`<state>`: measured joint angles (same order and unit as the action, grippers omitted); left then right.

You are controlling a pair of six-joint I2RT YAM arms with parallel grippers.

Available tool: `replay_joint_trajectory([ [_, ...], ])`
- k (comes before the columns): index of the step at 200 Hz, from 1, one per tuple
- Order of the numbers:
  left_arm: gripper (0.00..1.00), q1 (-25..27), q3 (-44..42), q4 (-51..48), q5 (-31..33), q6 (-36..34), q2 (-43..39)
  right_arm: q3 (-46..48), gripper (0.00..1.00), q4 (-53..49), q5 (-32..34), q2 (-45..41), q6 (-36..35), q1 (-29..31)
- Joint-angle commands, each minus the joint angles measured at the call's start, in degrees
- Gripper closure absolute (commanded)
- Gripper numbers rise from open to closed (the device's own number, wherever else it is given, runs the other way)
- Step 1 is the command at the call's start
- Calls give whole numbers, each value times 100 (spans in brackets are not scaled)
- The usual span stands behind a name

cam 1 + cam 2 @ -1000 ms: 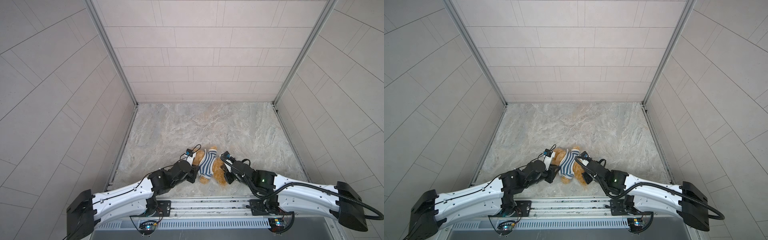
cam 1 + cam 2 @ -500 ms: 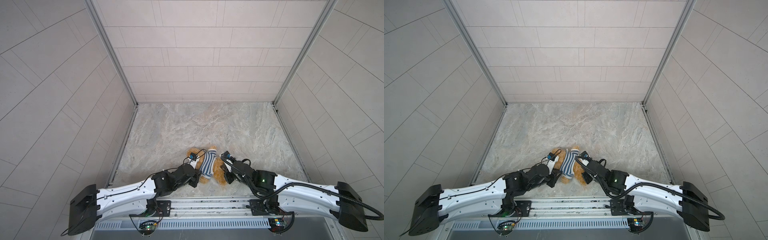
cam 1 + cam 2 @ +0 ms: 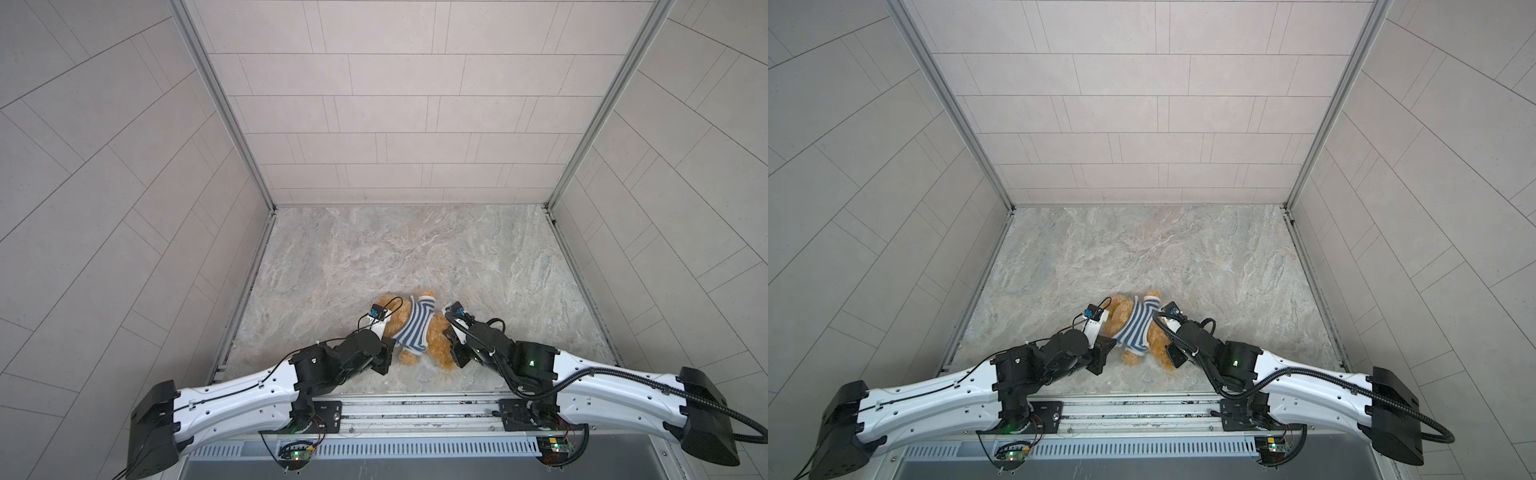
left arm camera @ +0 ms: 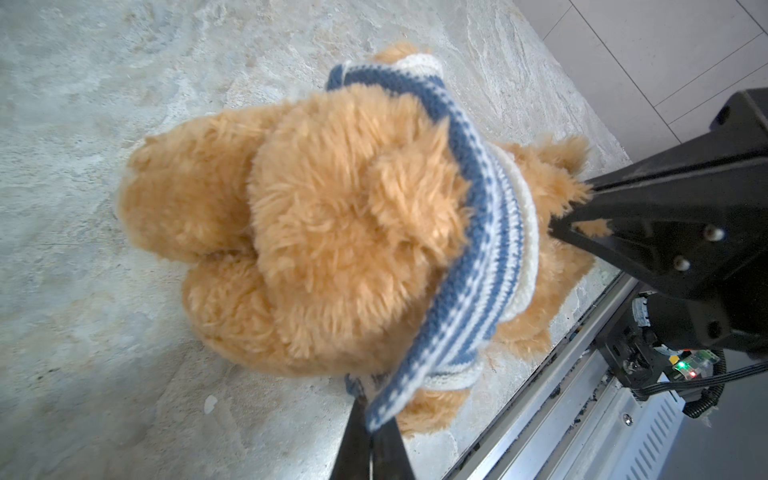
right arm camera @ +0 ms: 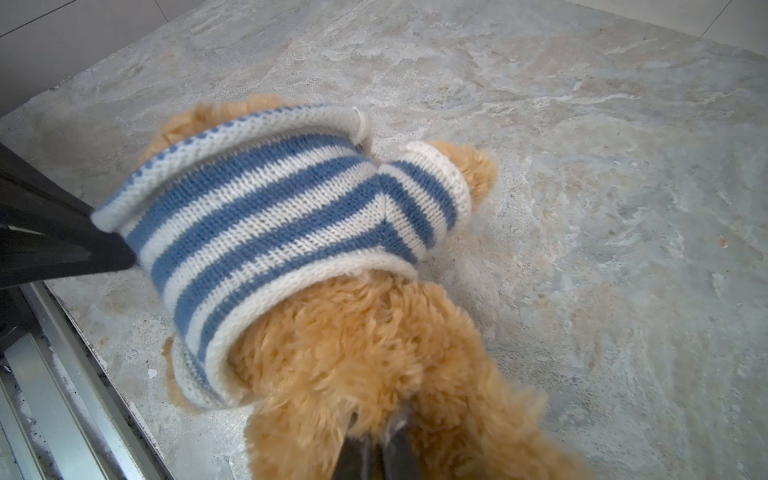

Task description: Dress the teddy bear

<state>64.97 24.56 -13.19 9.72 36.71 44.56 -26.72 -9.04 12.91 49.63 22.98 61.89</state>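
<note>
In both top views the teddy bear (image 3: 434,347) lies on the marble surface (image 3: 374,257) just beyond the front rail (image 3: 415,405). Past the bear there is plenty of bare surface from the rail out to the back wall, and both side walls stand well apart from it. My two arms reach low over the rail and meet at the bear. The left hand (image 3: 390,347) is at the near edge of its striped sweater (image 3: 411,328), and the right hand (image 3: 449,334) is at its head.

In the left wrist view my left hand (image 4: 370,432) is pinched closed on the sweater's edge by the bear's bottom, drawing the knit out to a point. The right hand's tip presses into the fur on the rail side.

In the right wrist view my right hand (image 5: 374,451) is clamped on the fur of the bear's head. The sweater covers the torso and both arms, and the rail runs close alongside.
</note>
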Motion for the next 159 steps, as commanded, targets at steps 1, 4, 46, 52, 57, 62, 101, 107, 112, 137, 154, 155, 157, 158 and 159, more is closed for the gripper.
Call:
replay_joint_trajectory([
  [1,100,-140,-180,-533,354,186,-265,85,100,-232,484,-309,55,7],
  [4,100,-170,-194,-560,355,206,-297,88,100,-261,507,-332,56,7],
  [46,100,-555,-467,-590,328,390,-757,90,100,-416,573,-520,32,7],
  [52,100,-562,-482,-530,272,377,-743,84,100,-410,545,-503,10,7],
  [57,100,-564,-485,-460,189,359,-702,69,100,-391,513,-480,-15,7],
  [62,100,-559,-486,-352,64,320,-650,51,100,-376,476,-444,-40,7],
  [101,100,-430,-247,139,-548,-17,-6,-119,100,-34,230,-87,-391,194],
  [107,99,-408,-188,150,-566,-71,53,-149,100,11,215,-48,-447,252],
  [112,98,-398,-144,164,-589,-97,91,-166,100,61,204,-41,-500,310],
  [137,81,-381,-12,251,-788,-200,94,-181,100,250,340,-28,-729,595],
  [154,69,-318,167,141,-862,-317,-35,-204,100,201,385,15,-750,632],
  [155,68,-314,174,128,-868,-324,-39,-207,100,201,391,18,-751,636],
  [157,67,-297,206,107,-880,-347,-60,-212,100,201,395,20,-751,644],
  [158,66,-290,220,98,-886,-357,-69,-211,100,201,401,25,-751,642],
  [159,66,-278,236,84,-894,-361,-74,-211,100,201,403,23,-756,650],
])
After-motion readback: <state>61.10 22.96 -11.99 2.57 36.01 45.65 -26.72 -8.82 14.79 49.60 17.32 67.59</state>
